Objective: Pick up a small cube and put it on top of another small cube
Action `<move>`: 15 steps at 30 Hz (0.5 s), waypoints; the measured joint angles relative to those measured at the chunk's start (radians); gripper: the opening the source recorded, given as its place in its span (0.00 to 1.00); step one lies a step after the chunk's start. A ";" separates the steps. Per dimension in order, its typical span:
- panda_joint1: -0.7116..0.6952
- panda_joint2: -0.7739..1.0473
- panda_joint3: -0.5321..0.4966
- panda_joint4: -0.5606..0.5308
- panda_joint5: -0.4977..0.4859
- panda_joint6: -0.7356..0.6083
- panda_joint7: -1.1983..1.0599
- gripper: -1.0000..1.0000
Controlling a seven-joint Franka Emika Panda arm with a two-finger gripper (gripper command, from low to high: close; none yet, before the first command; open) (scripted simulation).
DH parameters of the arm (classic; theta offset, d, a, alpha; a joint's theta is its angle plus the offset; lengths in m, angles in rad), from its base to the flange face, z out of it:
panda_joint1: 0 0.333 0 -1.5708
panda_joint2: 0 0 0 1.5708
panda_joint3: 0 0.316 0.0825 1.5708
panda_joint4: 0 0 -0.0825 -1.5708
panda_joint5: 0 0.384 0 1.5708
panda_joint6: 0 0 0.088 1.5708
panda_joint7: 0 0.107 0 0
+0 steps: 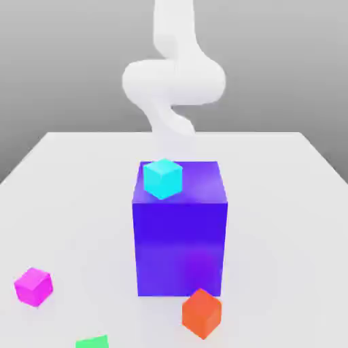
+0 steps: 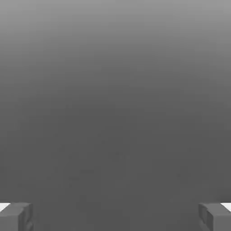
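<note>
The small magenta cube (image 1: 33, 286) lies on the white table near the front, at the exterior view's left. A small cyan cube (image 1: 163, 178) rests on top of the big blue-violet block (image 1: 180, 238), near its left top edge. In front of the block, to the right, sits a small orange-red cube (image 1: 202, 313). My white arm (image 1: 173, 78) rises behind the block. In the hand view my gripper (image 2: 115, 217) is open, its grey fingertips (image 2: 16, 216) far apart with nothing between them and only plain grey beyond.
A green cube (image 1: 92, 342) is cut off by the front edge of the exterior view. The white table (image 1: 272, 204) spreads around the block on both sides.
</note>
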 joint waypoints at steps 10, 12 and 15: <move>-0.029 0.365 -0.181 -0.073 0.053 0.153 -0.125 0.50; -0.039 0.437 -0.213 -0.087 0.072 0.183 -0.157 0.50; -0.059 0.547 -0.256 -0.108 0.106 0.228 -0.207 0.50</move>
